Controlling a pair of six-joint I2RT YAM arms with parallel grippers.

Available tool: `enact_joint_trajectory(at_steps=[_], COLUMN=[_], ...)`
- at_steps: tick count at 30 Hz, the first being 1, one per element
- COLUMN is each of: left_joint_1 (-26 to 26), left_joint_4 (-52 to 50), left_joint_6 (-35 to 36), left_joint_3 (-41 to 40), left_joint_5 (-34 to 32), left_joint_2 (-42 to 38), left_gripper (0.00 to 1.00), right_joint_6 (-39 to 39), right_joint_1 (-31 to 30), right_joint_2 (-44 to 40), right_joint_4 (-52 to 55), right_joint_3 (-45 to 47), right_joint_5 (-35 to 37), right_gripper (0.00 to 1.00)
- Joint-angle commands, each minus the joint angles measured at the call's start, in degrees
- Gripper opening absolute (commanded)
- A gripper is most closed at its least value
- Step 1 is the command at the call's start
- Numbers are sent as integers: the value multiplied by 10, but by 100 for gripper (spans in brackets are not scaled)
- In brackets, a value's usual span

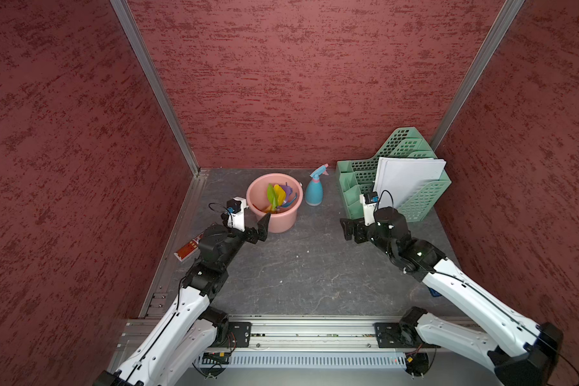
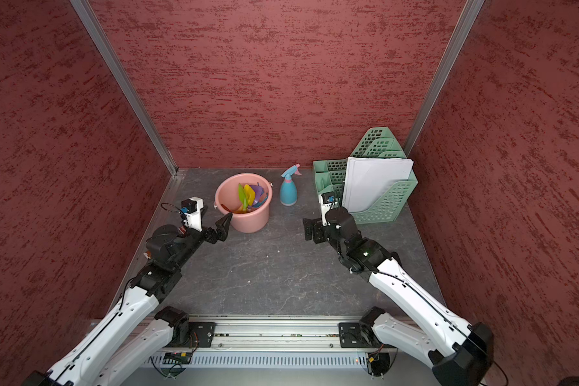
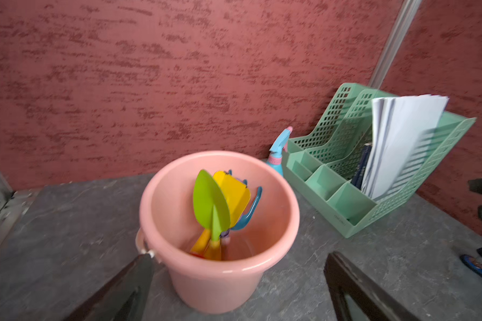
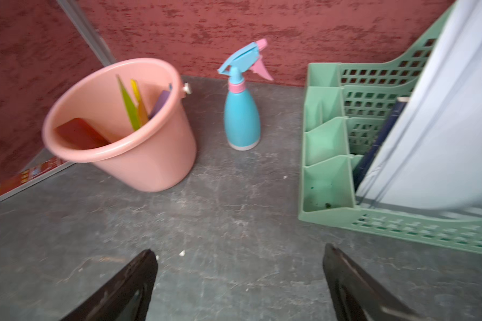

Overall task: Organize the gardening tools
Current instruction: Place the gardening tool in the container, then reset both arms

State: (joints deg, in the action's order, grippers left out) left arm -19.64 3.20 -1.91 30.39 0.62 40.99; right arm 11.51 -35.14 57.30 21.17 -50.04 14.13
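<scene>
A pink bucket (image 1: pixel 281 222) stands at the back of the table. In it stand a green trowel (image 3: pixel 210 203), a yellow scoop (image 3: pixel 234 191), a blue fork (image 3: pixel 251 211), a purple scoop (image 4: pixel 160 102) and a red scoop (image 4: pixel 78 133). The light-blue spray bottle (image 1: pixel 314 192) with a pink trigger stands upright just right of the bucket. My left gripper (image 1: pixel 264 227) is open close to the bucket's near left side and holds nothing. My right gripper (image 1: pixel 346 229) is open over bare table, in front of the bottle (image 4: pixel 242 122).
A green mesh desk organizer (image 1: pixel 415 204) with white papers (image 1: pixel 408 177) fills the back right corner. A flat brown-red packet (image 1: pixel 189 249) lies along the left wall by my left arm. A dark blue stapler (image 3: pixel 479 269) lies under my right arm. Red walls close three sides.
</scene>
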Motion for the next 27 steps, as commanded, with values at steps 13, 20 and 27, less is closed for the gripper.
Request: enact_joint_trajectory(at_steps=[13,20,27], left_joint_1=[143,172,224], left_joint_4=[149,236,353], left_joint_6=[16,37,18], left_joint_3=[-98,-115,-94], left_joint_5=[-19,-15,59], left_joint_2=[125,218,339], left_gripper=[100,100,100], right_joint_6=[-173,-249,-212], right_joint_1=[140,175,211], right_joint_2=[132,214,211], right_joint_4=[-542,-692,-661], right_joint_3=[238,260,257], right_joint_5=[136,134,101], right_gripper=[98,98,98])
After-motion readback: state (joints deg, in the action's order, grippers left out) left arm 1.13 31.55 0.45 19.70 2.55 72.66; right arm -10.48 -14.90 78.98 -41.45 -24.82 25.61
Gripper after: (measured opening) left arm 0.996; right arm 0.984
